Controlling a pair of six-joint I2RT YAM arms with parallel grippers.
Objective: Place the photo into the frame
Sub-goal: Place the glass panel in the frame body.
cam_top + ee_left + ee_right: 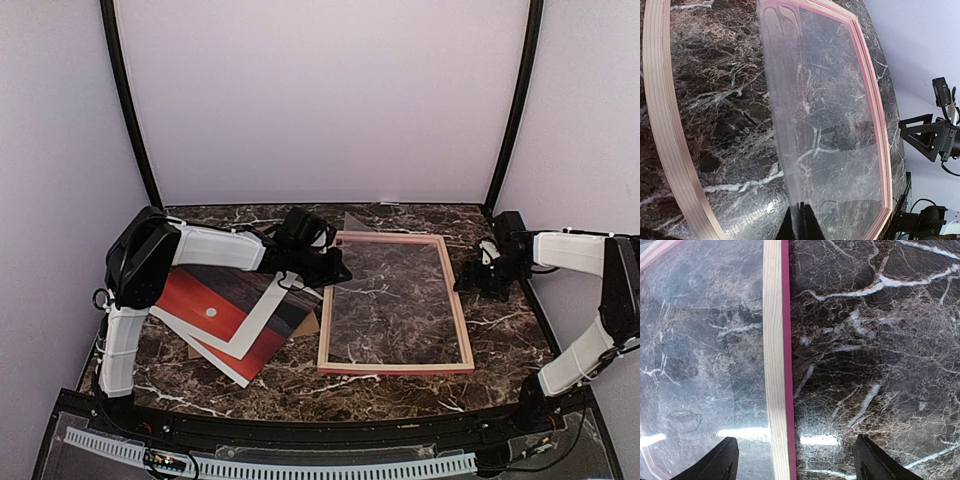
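Note:
The frame (396,367) of light wood with pink edges lies flat on the marble table, right of centre. My left gripper (336,270) is at its far-left corner, shut on the edge of the clear pane (830,125). The pane stands tilted up out of the frame, with a corner raised (355,222). The left wrist view shows the closed fingertips (801,220) pinching the pane. The photo (215,315), a red sunset with a white sun, lies on the table to the left, under my left arm. My right gripper (478,277) is open and empty over the frame's right rail (775,365).
A brown cardboard board (306,326) peeks out from under the photo beside the frame's left rail. Black curved posts stand at the back corners (130,110). The white walls close in on three sides.

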